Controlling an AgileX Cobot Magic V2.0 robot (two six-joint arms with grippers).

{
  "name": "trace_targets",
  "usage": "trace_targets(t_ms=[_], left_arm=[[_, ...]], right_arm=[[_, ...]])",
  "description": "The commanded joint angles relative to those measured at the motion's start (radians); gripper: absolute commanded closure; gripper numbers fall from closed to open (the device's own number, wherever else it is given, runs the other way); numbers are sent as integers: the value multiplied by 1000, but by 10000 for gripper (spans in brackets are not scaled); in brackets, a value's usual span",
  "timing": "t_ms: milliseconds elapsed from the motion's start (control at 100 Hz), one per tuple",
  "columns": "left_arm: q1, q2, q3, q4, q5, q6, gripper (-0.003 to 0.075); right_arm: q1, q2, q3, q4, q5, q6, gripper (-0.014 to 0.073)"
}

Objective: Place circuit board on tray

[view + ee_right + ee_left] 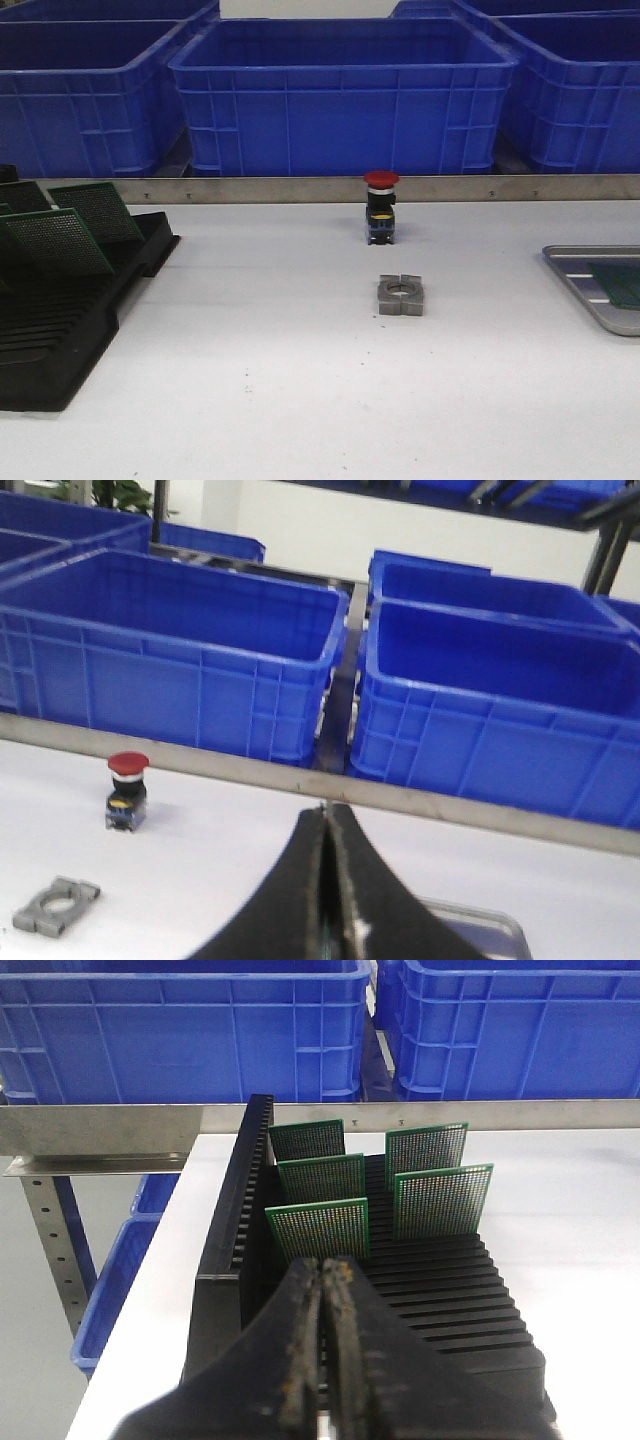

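Several green circuit boards (60,240) stand upright in the black slotted rack (60,330) at the table's left. The left wrist view shows them in two rows, the nearest board (318,1228) just beyond my left gripper (323,1263), which is shut and empty above the rack (440,1290). The grey tray (580,262) lies at the table's right edge with one green board (618,280) flat on it. My right gripper (327,810) is shut with nothing seen between its fingers, and a corner of the tray (480,920) shows beside it. Neither gripper shows in the front view.
A red-capped push-button switch (381,207) stands mid-table at the back, with a grey metal clamp block (401,295) in front of it. Both show in the right wrist view (127,790). Big blue crates (340,100) stand behind a metal rail (300,189).
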State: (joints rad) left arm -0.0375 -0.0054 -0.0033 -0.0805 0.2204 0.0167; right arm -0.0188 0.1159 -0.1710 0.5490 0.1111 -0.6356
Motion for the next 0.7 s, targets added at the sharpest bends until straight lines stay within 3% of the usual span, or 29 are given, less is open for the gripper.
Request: trace_targets(t_ms=[0,120,220,250,320,690], left_arm=[[4,-32,29,-11,-69,-7,737],[4,-32,29,-11,-69,-7,737],[4,-32,29,-11,-69,-7,737],[4,-32,29,-11,-69,-7,737],[4,-32,29,-11,-69,-7,737],[4,-32,29,-11,-69,-7,737]], right_arm=[[0,5,30,-263,-93,263,661],[-6,-55,123,-543,-174,601,661],[-14,-118,206,-658,-226,761,661],[-15,-136,200,-684,-143,774,661],[-17,-146,201,-693,-104,776,661],[-20,-146,202,-693,-77,766,661]])
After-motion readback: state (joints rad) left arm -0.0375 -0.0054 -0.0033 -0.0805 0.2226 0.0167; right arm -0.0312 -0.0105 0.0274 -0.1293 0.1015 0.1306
